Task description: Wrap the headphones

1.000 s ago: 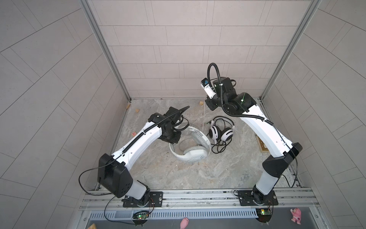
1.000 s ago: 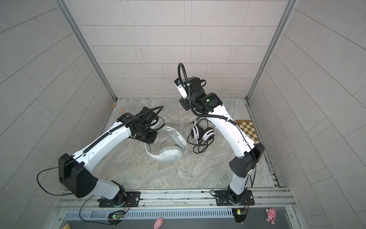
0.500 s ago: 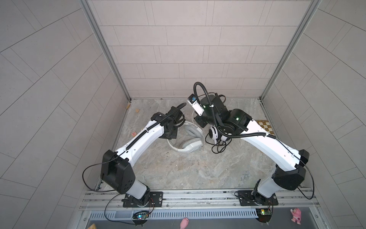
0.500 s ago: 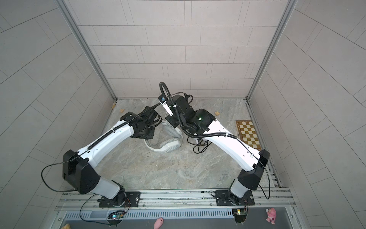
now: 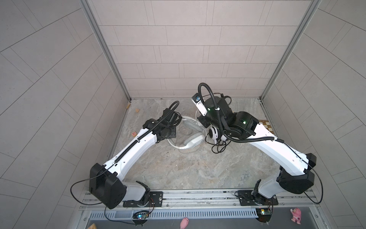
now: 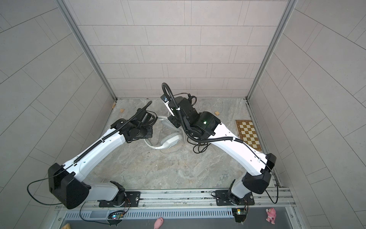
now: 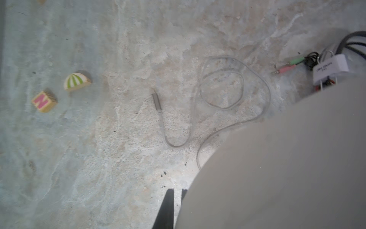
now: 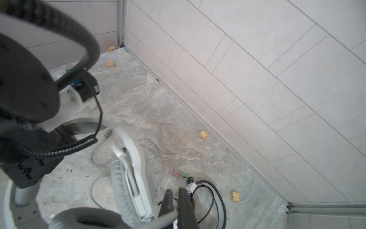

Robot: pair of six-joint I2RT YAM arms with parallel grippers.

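The white headphones [image 5: 193, 139] stand tilted mid-table in both top views [image 6: 171, 138]. In the left wrist view they fill the near side as a pale blur [image 7: 287, 168]. My left gripper [image 7: 177, 191] is shut on their headband. Their grey cable lies in loose loops on the floor, ending at its plug [image 7: 156, 101]. My right gripper [image 8: 175, 190] is shut on a grey strand of that cable beside the upright earcup [image 8: 136, 168]. The black-and-white headphones [image 5: 213, 132] lie under my right arm, with their black cable [image 8: 217, 190] and pink and green plugs [image 7: 287, 66] beside them.
A letter block [image 7: 44, 101] and a striped half-round block [image 7: 76, 81] lie to the left. Small wooden blocks [image 8: 203, 134] sit near the back wall. A chessboard [image 6: 248, 134] lies at the right wall. Tiled walls close three sides.
My right gripper has come down from the back and leftward to the white headphones. My left gripper has shifted the white headphones toward the back and tipped them up.
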